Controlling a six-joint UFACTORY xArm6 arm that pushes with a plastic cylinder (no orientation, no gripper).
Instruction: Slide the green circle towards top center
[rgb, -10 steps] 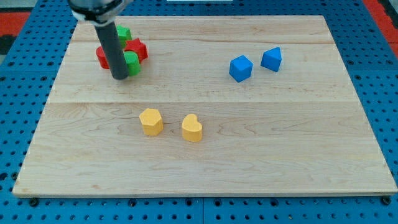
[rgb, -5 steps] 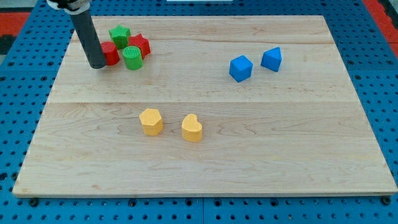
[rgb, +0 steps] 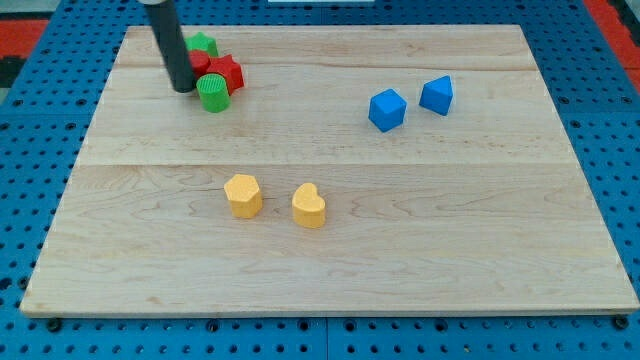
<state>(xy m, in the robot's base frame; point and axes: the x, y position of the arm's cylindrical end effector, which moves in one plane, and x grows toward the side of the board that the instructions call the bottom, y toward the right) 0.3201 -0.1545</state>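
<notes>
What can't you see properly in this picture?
1. Camera view: the red block behind my rod is partly covered, so I can't see all of it.
2. The green block near the view's top is partly covered by the rod too; shape unsure.
3. Whether my tip touches the green circle or just sits at its left cannot be told.
4. The rod's upper part is cut off by the top edge.

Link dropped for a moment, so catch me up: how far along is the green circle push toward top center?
Nothing looks done yet: the green circle sits in the board's top-left cluster, beside the red star, below the other green block. In hand: my tip stands just at the view's left of the circle, about touching it, placed for a rightward push. Left: the whole slide along the top edge to the center.
</notes>
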